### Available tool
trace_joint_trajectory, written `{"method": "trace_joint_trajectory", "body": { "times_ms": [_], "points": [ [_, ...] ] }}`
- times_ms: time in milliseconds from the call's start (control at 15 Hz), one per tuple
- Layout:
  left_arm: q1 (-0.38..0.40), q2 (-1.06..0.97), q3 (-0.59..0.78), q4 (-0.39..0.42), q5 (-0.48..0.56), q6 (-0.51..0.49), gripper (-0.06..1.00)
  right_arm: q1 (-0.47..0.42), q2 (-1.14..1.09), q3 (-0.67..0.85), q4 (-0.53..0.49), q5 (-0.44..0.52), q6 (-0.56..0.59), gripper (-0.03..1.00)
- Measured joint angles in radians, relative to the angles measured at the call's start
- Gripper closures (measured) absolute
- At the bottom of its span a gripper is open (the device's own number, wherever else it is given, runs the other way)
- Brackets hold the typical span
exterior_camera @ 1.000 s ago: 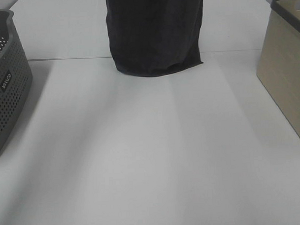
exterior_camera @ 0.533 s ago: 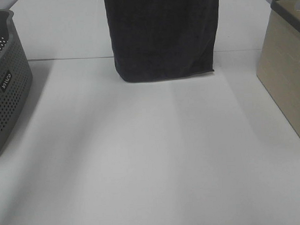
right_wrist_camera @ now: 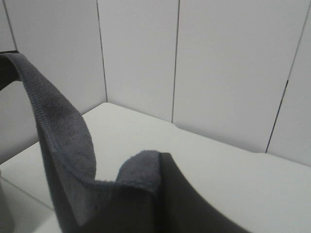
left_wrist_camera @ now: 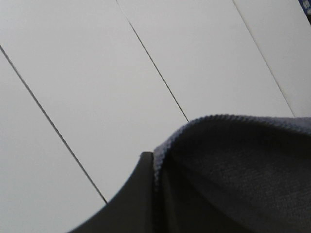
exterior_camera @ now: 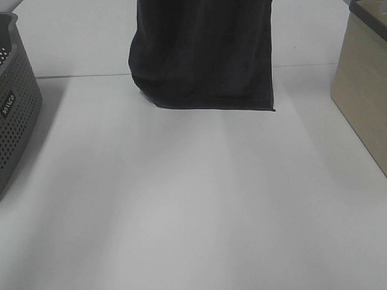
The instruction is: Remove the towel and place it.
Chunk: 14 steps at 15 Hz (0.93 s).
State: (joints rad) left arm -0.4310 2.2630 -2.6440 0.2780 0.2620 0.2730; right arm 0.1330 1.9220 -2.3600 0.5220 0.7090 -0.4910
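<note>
Two closed grippers carry the large rectangular dark charcoal-grey terry cloth towel [exterior_camera: 203, 49] between them. It hangs straight down beneath them as a broad curtain whose top runs out of the high view. Of the left gripper [left_wrist_camera: 140, 199] only a smooth dark wedge shows, pressed against the hem. The right gripper's jaws are buried under cloth in its wrist view, and I judge that both pinch the top edge. Soft, limp and fairly light, the towel should fold and swing with any move. Its terry pile gives good friction, so slipping looks unlikely, and the stitched hem near each top corner is the sound place to hold. The surface is matt, looped and evenly dark, with a ribbed border; the lower corner below the right gripper hangs sharp, while the other curls under. Whether the bottom hem touches the white table [exterior_camera: 183, 215] below cannot be told. A grey perforated plastic basket [exterior_camera: 8, 113] sits well out beyond the left gripper, and a beige basket [exterior_camera: 370, 100] beyond the right.
</note>
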Motion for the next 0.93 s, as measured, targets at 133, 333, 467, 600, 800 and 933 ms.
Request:
{"method": "trace_joint_trajectory", "body": {
  "times_ms": [133,333,467,600,800,933],
  "points": [
    [-0.016,-0.065,0.000,-0.012,0.223,0.000,0.94,0.000,-0.046,0.000,-0.013,0.141,0.068,0.95],
    [-0.021,-0.145,0.000,-0.056,0.536,0.000,0.94,0.000,-0.089,0.000,-0.014,0.320,0.153,0.95],
    [-0.021,-0.204,0.000,-0.103,0.738,0.000,0.94,0.000,-0.122,0.000,-0.020,0.447,0.204,0.95],
    [-0.021,-0.247,0.000,-0.154,0.904,0.000,0.94,0.000,-0.152,0.000,-0.021,0.505,0.258,0.95],
    [-0.022,-0.260,0.003,-0.206,0.947,-0.050,0.94,0.000,-0.207,0.035,-0.022,0.512,0.315,0.95],
    [-0.022,-0.266,0.036,-0.224,0.951,-0.080,0.94,0.000,-0.241,0.108,-0.022,0.512,0.319,0.95]
  ]
}}
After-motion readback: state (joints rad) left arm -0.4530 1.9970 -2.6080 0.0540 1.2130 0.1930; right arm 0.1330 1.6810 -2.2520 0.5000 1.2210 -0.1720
